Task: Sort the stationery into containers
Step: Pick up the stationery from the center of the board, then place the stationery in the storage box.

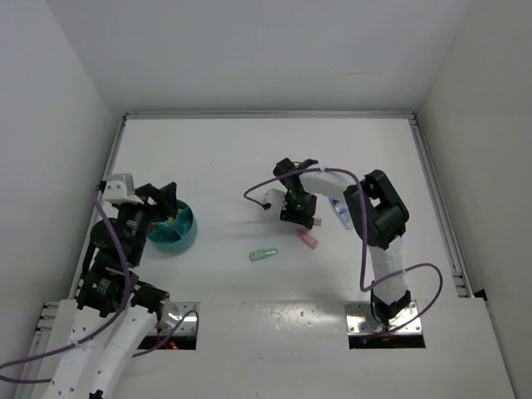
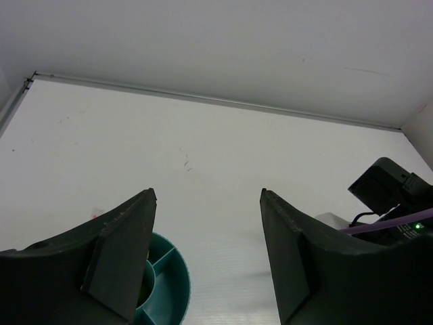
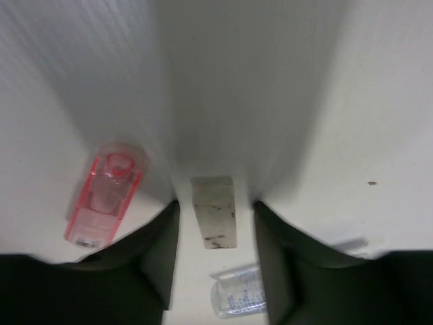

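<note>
A small tan eraser [image 3: 214, 211] lies flat on the white table, between the fingertips of my right gripper [image 3: 215, 203]. The jaws are open, with a thin gap on each side of the eraser. From above, the right gripper [image 1: 296, 213] points down at mid-table and hides most of the eraser. A pink marker [image 3: 105, 200] [image 1: 308, 239] lies just in front of the fingers, and a clear bottle [image 3: 240, 296] [image 1: 340, 213] lies close to the right of them. A pale green marker [image 1: 263, 253] lies further left. My left gripper [image 2: 208, 193] [image 1: 161, 206] hovers open and empty over the teal divided cup [image 2: 169, 281] [image 1: 181, 238].
White walls close in the table on the left, back and right, with a metal rail [image 1: 266, 115] along the far edge. The right arm's elbow [image 1: 381, 212] stands beside the bottle. Both arm bases [image 1: 382, 320] sit at the near edge.
</note>
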`<state>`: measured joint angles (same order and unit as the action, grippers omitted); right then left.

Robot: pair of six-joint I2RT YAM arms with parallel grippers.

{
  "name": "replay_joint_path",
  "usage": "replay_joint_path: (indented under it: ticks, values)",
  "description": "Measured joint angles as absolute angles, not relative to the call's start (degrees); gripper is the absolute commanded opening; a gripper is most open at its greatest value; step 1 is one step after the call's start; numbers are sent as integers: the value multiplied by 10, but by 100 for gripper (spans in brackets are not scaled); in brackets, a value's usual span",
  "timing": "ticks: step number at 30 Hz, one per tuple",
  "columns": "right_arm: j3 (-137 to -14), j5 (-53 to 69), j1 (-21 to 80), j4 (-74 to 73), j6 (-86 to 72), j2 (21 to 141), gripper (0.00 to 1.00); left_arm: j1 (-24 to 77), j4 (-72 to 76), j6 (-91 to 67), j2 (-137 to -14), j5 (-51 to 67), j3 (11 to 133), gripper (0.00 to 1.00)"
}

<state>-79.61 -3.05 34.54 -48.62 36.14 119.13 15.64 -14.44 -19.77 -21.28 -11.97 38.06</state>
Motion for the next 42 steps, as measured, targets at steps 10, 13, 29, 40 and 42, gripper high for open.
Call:
replay_joint_path:
  ticks: [10, 13, 29, 40, 42]
  values:
    - [-874, -27, 357, -542, 347, 1227, 0, 156, -144, -198, -213, -118, 381, 69]
    - [-1013, -13, 365, -554, 331, 1275, 0, 156, -144, -198, -213, -119, 381, 69]
    - [-1155, 402, 446, -37, 20, 1310, 0, 156, -140, -198, -190, -148, 381, 69]
    - [-1217, 519, 457, 124, -134, 1445, 0, 156, -140, -198, -181, -150, 381, 69]
    - [-1216, 524, 460, 137, -141, 1445, 0, 156, -139, -198, -181, -150, 381, 69]
